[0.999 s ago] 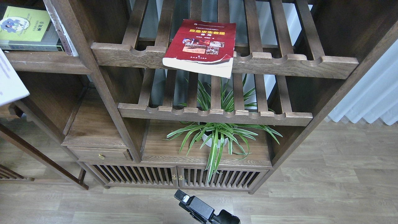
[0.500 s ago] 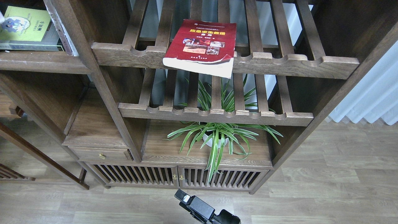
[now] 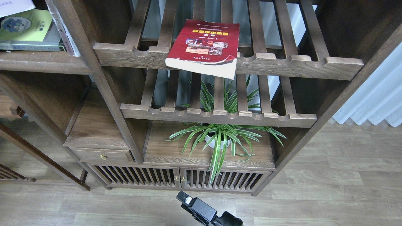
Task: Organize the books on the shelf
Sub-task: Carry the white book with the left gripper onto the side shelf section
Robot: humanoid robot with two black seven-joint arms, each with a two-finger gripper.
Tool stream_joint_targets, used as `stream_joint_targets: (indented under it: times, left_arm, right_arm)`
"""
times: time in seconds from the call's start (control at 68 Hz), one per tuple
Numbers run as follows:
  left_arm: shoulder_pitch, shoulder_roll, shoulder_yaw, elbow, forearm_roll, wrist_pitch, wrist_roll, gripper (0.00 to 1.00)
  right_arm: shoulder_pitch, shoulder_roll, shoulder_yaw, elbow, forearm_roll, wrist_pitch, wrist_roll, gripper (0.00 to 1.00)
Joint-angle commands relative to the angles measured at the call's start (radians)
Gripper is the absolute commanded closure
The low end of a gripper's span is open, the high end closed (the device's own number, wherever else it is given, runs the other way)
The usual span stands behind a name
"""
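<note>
Dark wooden shelving fills your view, standing on pale plank flooring with a white curtain (image 3: 377,97) at the far right. At the top left, the shelf (image 3: 40,62), a solid brown board with a thick plain front edge, carries the yellow-green book (image 3: 26,29) lying flat, and the corner of a pale book (image 3: 14,6) lies over it at the very edge of view. What holds that pale book is out of sight, so you cannot tell whether it is set down or gripped; the left claw is not visible. Move right to the slatted rack (image 3: 282,64) with its scalloped front rail: the red book (image 3: 204,44) lies flat there, cover up, with a yellow title and small photos. Its lower edge overhangs the rail, the white page block shows beneath, and the lower right cover corner is curled and torn. Below hangs a second slatted rack, then a spider plant (image 3: 220,141) in a white pot on the cabinet top. At the bottom centre a black arm part (image 3: 204,213) pokes in; whether its claw is spread or pressed together cannot be told. The pale book may be the one still being moved. If the red book is to follow, take it by the overhanging edge, grip the whole page block rather than the loose cover, lift it clear of the rail before carrying it left, and lay it flat on the stack.
</note>
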Motion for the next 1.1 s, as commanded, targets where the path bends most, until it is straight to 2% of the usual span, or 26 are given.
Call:
stream_joint_targets:
  times: [0.0, 0.132, 0.206, 0.265, 0.294, 0.353, 0.397, 0.456, 0.47, 0.764, 1.087]
  left_arm:
    - [-0.059, -0.017, 0.050, 0.057, 0.000, 0.000, 0.000, 0.94]
    - [-0.090, -0.026, 0.084, 0.094, 0.000, 0.000, 0.000, 0.93]
    - [-0.099, -0.042, 0.092, 0.112, -0.001, 0.000, 0.000, 0.88]
    - [-0.098, -0.065, 0.095, 0.114, -0.012, 0.000, 0.000, 0.65]
    - [-0.092, -0.077, 0.095, 0.114, -0.014, 0.000, 0.000, 0.57]
    - [-0.082, -0.088, 0.093, 0.111, -0.023, 0.000, 0.000, 0.52]
    - [-0.075, -0.091, 0.092, 0.111, -0.050, 0.000, 0.000, 0.45]
    - [-0.062, -0.092, 0.092, 0.111, -0.093, 0.000, 0.000, 0.43]
    - [-0.049, -0.092, 0.092, 0.108, -0.124, 0.000, 0.000, 0.38]
    - [0.042, -0.078, 0.015, 0.066, -0.162, 0.000, -0.030, 0.32]
    - [0.111, -0.078, -0.042, 0.014, -0.164, 0.000, -0.030, 0.28]
  right_arm:
    - [0.000, 0.000, 0.000, 0.000, 0.007, 0.000, 0.000, 0.00]
    - [0.000, 0.000, 0.000, 0.000, 0.015, 0.000, 0.000, 0.00]
    - [0.000, 0.000, 0.000, 0.000, 0.015, 0.000, 0.000, 0.00]
    - [0.000, 0.000, 0.000, 0.000, 0.015, 0.000, 0.000, 0.00]
    - [0.000, 0.000, 0.000, 0.000, 0.015, 0.000, 0.000, 0.00]
    - [0.002, 0.000, 0.000, 0.001, 0.015, 0.000, 0.000, 0.00]
    - [0.000, 0.000, 0.000, 0.001, 0.015, 0.000, 0.000, 0.00]
    - [0.000, 0.000, 0.000, 0.000, 0.015, 0.000, 0.000, 0.00]
    - [0.002, 0.000, 0.000, 0.000, 0.015, 0.000, 0.000, 0.00]
    - [0.002, 0.000, 0.000, 0.000, 0.016, 0.000, 0.000, 0.00]
    - [0.000, 0.000, 0.000, 0.000, 0.016, 0.000, 0.000, 0.00]
